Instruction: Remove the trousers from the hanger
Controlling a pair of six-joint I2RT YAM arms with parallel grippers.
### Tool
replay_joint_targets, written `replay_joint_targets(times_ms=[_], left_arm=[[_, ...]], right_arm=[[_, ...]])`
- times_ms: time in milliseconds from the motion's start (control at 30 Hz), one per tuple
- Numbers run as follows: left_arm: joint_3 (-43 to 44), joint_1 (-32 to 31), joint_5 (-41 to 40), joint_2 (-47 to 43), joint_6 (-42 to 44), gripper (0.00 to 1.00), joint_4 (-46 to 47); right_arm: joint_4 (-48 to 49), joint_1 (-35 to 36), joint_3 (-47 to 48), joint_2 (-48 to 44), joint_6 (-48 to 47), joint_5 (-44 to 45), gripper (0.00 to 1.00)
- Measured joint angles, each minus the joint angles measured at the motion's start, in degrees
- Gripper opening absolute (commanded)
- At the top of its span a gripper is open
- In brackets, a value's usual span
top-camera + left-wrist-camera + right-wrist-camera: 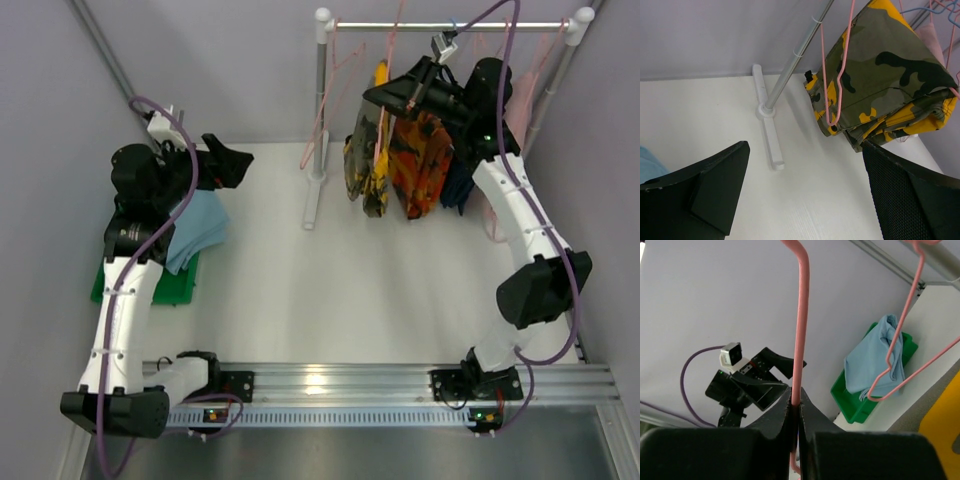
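Right claw point(799, 409) tight on pink hanger point(801, 315) near folded yellow, black-blotched trousers point(890, 70).

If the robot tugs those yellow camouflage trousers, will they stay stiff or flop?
Probably flop: the yellow trousers sag in soft folds. Likely light, being thin cloth. The pink wire hanger beside them may swing if bumped.

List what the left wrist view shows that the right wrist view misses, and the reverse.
Left wrist only: the rack's white foot, and the yellow trousers with their black blotches on a pink hanger. Right wrist only: the right pincer shut on a second pink hanger, and the green bin holding the light blue trousers. Both: the open left pincer and the white table.
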Motion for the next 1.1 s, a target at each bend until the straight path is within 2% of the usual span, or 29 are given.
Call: replay_joint_targets(times_ms=[133,233,367,533,767,900,1100], left_arm=[[-0.2,-1.0,1.6,0.0,2.8,0.99,2.1],[-0.7,-6.7,-0.5,-0.5,7.3,0.99,3.0],[-5.1,-20.5,-6.5,-3.7,15.2,0.99,5.0],[-12.2,-36.7,-20.3,-6.7,24.3,0.99,10.3],[-17.9,-54.0,-37.7,-4.9,28.9,0.99,20.2],[-20.7,-59.0,-42.4,-3.1,30.6,0.99,27.6],[-21.0,-59.7,-46.0,3.1,32.7,0.99,38.7]], right_arm=[[1.0,0.0,-3.0,-4.4,1.0,-0.3,0.0],[1.7,0.0,-5.8,-7.8,2.0,-0.4,0.0],[2.4,0.0,-9.9,-11.9,3.2,-0.5,0.0],[2.4,0.0,-14.5,-15.9,4.3,-1.4,0.0],[2.4,0.0,-17.3,-19.5,4.2,-4.9,0.0],[2.4,0.0,-17.9,-21.3,3.5,-6.8,0.0],[1.0,0.0,-18.4,-24.0,1.4,-7.8,0.0]])
